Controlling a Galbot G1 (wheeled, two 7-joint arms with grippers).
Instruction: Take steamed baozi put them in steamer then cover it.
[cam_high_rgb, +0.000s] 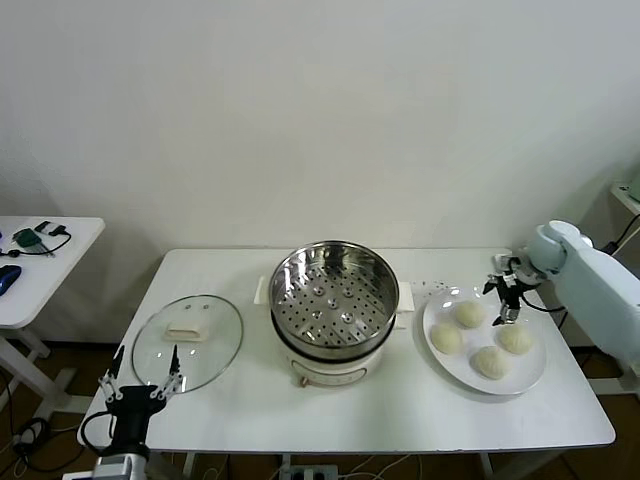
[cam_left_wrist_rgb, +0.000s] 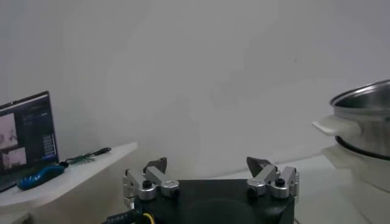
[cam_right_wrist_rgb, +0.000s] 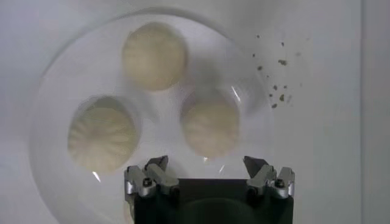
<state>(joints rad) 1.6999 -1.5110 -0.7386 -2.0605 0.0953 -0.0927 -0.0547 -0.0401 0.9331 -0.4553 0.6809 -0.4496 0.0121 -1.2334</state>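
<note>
Several cream-white baozi (cam_high_rgb: 470, 314) lie on a white plate (cam_high_rgb: 530, 375) at the right of the table. My right gripper (cam_high_rgb: 507, 300) hangs open just above the plate's far side, holding nothing. In the right wrist view three baozi show, the nearest baozi (cam_right_wrist_rgb: 211, 126) just ahead of the open right gripper (cam_right_wrist_rgb: 206, 165). The steel steamer (cam_high_rgb: 325, 295) stands uncovered at the table's centre, its perforated tray bare. The glass cover (cam_high_rgb: 187, 340) lies flat on the table to its left. My left gripper (cam_high_rgb: 140, 385) waits open at the front left, by the cover's near edge.
The white table (cam_high_rgb: 400, 410) carries small dark crumbs (cam_high_rgb: 435, 285) between steamer and plate. A second white table (cam_high_rgb: 40, 270) with cables and a blue object stands off to the left. The left wrist view shows the steamer (cam_left_wrist_rgb: 365, 122) and a laptop (cam_left_wrist_rgb: 24, 137).
</note>
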